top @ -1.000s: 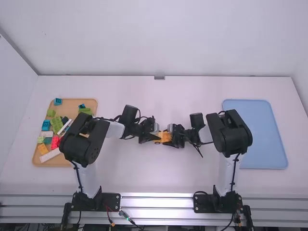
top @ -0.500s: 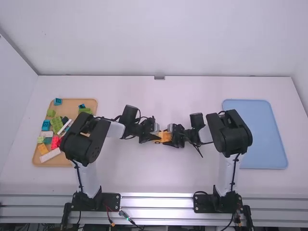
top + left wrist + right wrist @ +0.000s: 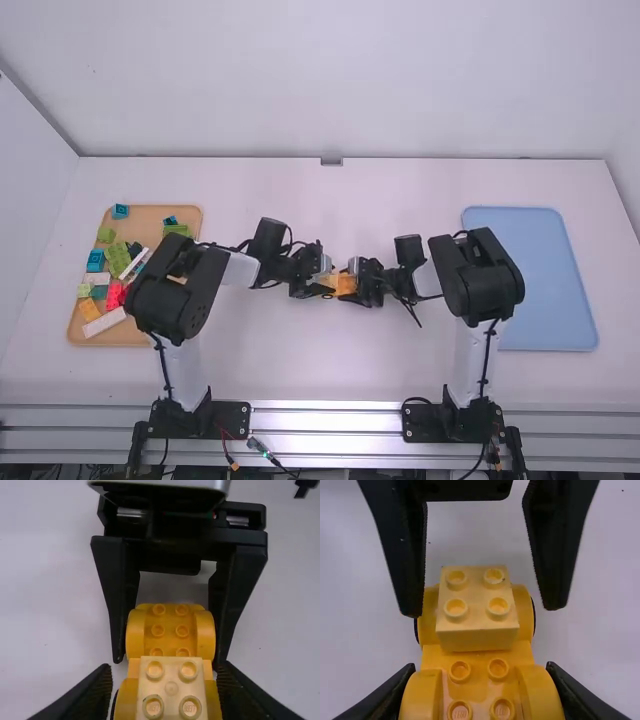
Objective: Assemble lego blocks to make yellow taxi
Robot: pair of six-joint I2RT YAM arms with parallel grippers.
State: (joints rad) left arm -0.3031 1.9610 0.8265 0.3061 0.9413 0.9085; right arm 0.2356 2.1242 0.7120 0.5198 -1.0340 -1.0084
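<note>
The right claw (image 3: 169, 661) was clamped on the yellow car base (image 3: 479, 687), 1 finger against each side by the wheel arches, presumably to steady it above or on the tabletop (image 3: 330, 370) while work went on at the other end. There the pale yellow 2x2 block (image 3: 475, 595) sat on the base, its 4 studs upward; whether it was pressed fully home, I couldn't tell. The left claw (image 3: 483, 608) had its fingers apart, 1 on either side of that block and touching neither face, placed so that it could likely square or press it. The spare blocks (image 3: 118, 256) lay in the tan tray (image 3: 155, 213), handy to the left arm.
</note>
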